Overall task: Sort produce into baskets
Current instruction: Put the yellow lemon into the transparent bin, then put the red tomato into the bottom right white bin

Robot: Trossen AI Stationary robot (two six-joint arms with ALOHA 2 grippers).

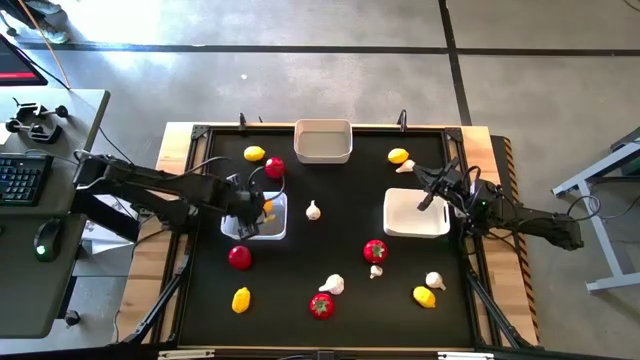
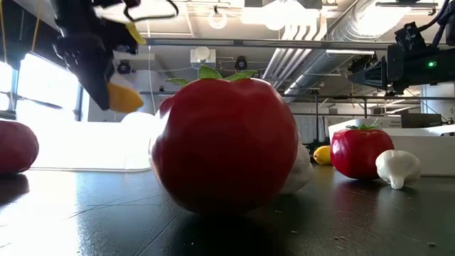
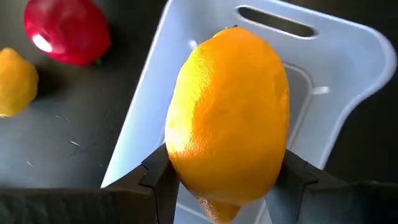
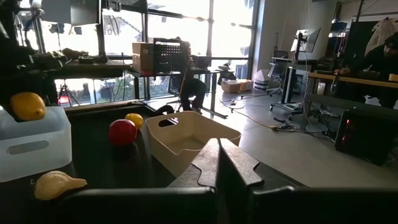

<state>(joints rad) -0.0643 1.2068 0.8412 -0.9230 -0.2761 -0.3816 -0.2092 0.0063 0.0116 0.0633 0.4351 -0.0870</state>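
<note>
Over on the left, the left gripper (image 3: 227, 180) hangs above the left basket (image 1: 272, 228), its two dark fingers (image 3: 158, 174) pinched on a yellow lemon (image 3: 229, 115). They hold it low on its sides, near one pointed end, so most of the fruit stands out clear of the pads. It looks like a hard, light plastic toy with a pebbled skin. I'd guess it won't crush, but the rounded taper could let it pivot or squirt out, so a hold across the fat middle would be safer.

Just beyond the basket lie a second lemon (image 1: 254, 154) and a red tomato (image 1: 274, 167), close together. A white garlic bulb (image 1: 313, 210) sits beside the basket, towards the centre.

In the middle, the far basket (image 1: 322, 141) sits against the table's back edge. Towards the near edge, tomatoes, garlic bulbs and lemons are scattered loose on the black mat (image 1: 340, 250). The garlic is lumpy, probably best taken across its widest bulge.

On the right, the right gripper (image 1: 432, 196) waits over the right basket (image 1: 416, 222) with its fingers pressed together on nothing.
</note>
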